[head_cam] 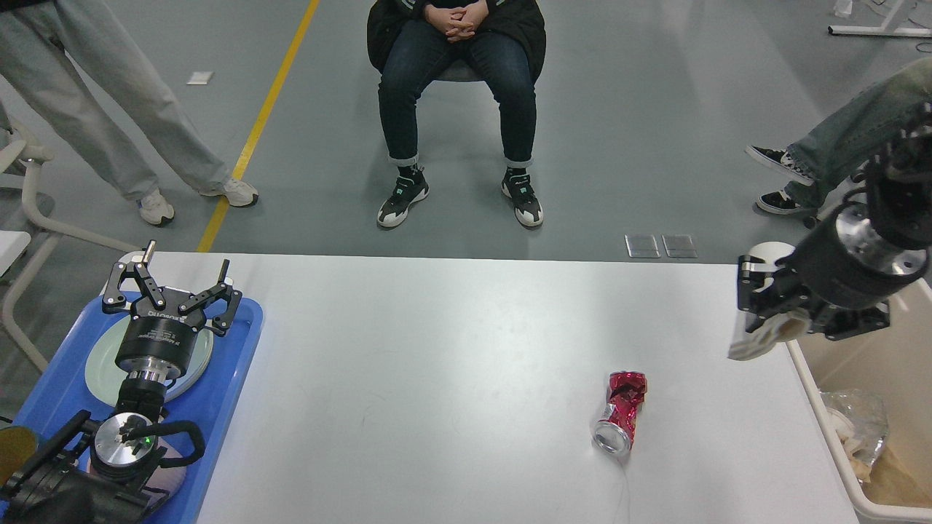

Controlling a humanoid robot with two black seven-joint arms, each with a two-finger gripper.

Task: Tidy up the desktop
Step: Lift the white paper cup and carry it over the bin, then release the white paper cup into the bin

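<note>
The white desktop (437,364) fills the middle of the head view. A crushed red can (620,412) lies on its side at the right part of it. My right gripper (768,320) is shut on a crumpled white paper cup (757,338) and holds it in the air above the desktop's right edge, beside the beige bin (866,364). My left gripper (172,285) is open and empty above the blue tray (226,378), over a pale plate (102,364).
The beige bin at the right holds plastic wrap and other litter (855,426). The blue tray sits on the desktop's left end. A seated person (455,109) and other people are on the floor beyond the far edge.
</note>
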